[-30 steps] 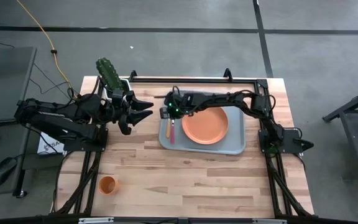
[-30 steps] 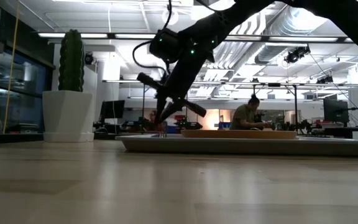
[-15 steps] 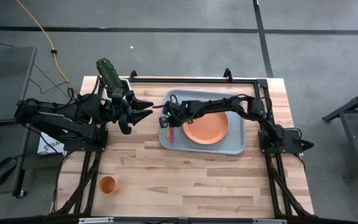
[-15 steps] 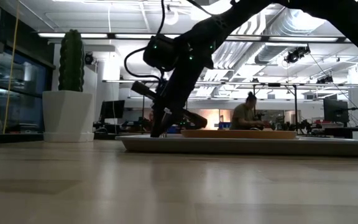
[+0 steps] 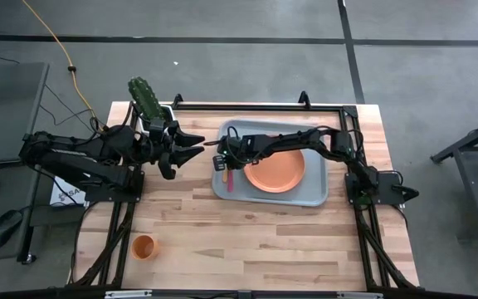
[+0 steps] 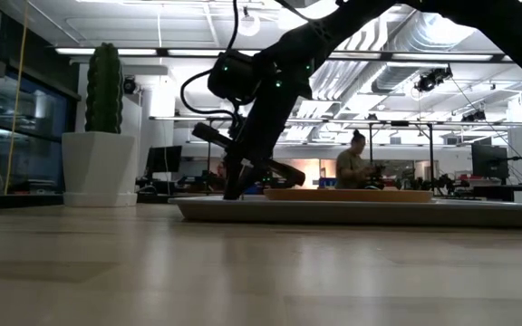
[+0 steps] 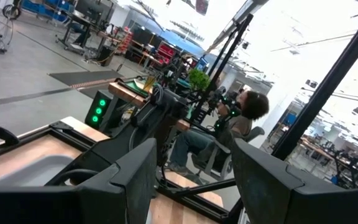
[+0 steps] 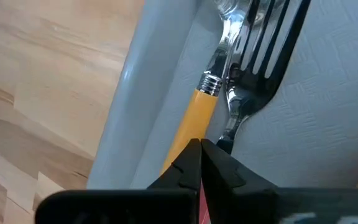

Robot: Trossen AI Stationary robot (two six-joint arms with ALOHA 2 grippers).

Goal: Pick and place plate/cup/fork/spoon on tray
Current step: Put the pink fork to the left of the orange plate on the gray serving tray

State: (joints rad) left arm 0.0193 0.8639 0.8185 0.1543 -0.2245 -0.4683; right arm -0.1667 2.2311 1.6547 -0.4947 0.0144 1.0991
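The grey-blue tray [image 5: 314,193] lies mid-table with the orange plate [image 5: 274,169] on it. The spoon [image 8: 194,121], with a yellow handle, lies along the tray's left rim. The fork [image 8: 272,43] is right beside it, its pink handle [image 5: 230,179] pointing toward the near edge. My right gripper [image 5: 221,162] is low over the tray's left part and shut on the fork. The orange cup [image 5: 143,247] stands on the table at the near left. My left gripper [image 5: 203,144] hangs open and empty left of the tray. My right gripper pinches the fork between its two fingertips, where the metal neck meets the pink handle [image 8: 202,202]. The fingers come from above, slanting down. The tines [image 8: 263,53] reach forward low over the tray floor, and the neck lies beside the spoon.
A cactus in a white pot [image 5: 146,100] stands at the table's far left, close behind my left arm. The plate fills the tray's middle and leaves a narrow strip along the left rim. A person [image 6: 356,167] sits in the room beyond the table.
My right gripper has gone down and a little toward the table's near edge, carrying the fork down to the tray floor beside the spoon. For the last half second it has stayed almost still.
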